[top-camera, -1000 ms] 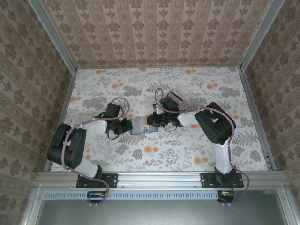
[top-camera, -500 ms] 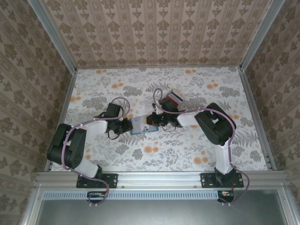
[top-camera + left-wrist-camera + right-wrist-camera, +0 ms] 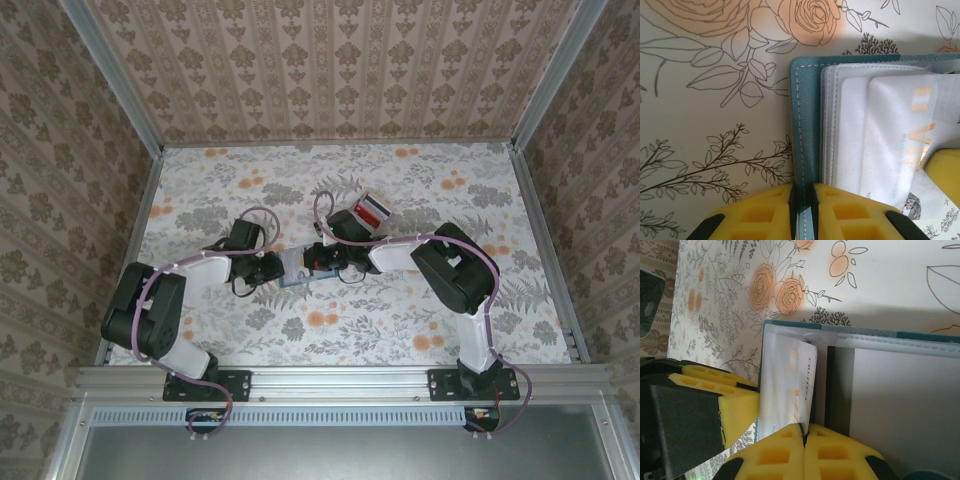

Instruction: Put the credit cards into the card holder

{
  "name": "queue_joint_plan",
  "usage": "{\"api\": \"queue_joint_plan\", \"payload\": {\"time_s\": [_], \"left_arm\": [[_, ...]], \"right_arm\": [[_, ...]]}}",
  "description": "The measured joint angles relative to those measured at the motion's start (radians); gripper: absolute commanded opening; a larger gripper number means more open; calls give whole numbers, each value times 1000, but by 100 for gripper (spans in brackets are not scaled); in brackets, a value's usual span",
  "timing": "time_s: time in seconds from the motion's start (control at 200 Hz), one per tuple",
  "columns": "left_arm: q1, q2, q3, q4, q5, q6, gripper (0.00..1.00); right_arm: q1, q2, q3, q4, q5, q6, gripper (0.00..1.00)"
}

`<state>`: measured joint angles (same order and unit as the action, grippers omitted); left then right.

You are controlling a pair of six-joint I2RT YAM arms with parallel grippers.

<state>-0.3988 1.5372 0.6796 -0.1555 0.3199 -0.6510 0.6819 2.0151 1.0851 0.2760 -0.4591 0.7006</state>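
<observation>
Feeding a pale credit card (image 3: 790, 385) into the translucent sleeves (image 3: 847, 125) of the open teal card holder (image 3: 807, 115), at the centre of the top view, the right gripper (image 3: 804, 432) is clenched on the card while the left gripper (image 3: 802, 195) grasps the holder's stitched edge. The thin, slanted card may snag a sleeve lip and buckle; the narrow pinch could let the holder slide.

The left arm (image 3: 195, 268) and right arm (image 3: 400, 252) are built alike: rounded white links joined by bulky black joint housings, each on a flat black base plate (image 3: 222, 381). A thin mauve cable (image 3: 262, 214) loops along each arm. The fingers (image 3: 760, 216) are bright yellow foam blocks moulded with square recesses, backed in black.
</observation>
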Motion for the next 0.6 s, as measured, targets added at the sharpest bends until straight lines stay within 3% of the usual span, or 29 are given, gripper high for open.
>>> {"api": "queue_joint_plan", "payload": {"time_s": [0.41, 0.6], "left_arm": [[-2, 21, 30, -36, -3, -3, 19], [-7, 21, 32, -36, -7, -3, 19]], "right_arm": [[40, 19, 108, -147, 56, -61, 12], [45, 21, 111, -174, 74, -80, 30]]}}
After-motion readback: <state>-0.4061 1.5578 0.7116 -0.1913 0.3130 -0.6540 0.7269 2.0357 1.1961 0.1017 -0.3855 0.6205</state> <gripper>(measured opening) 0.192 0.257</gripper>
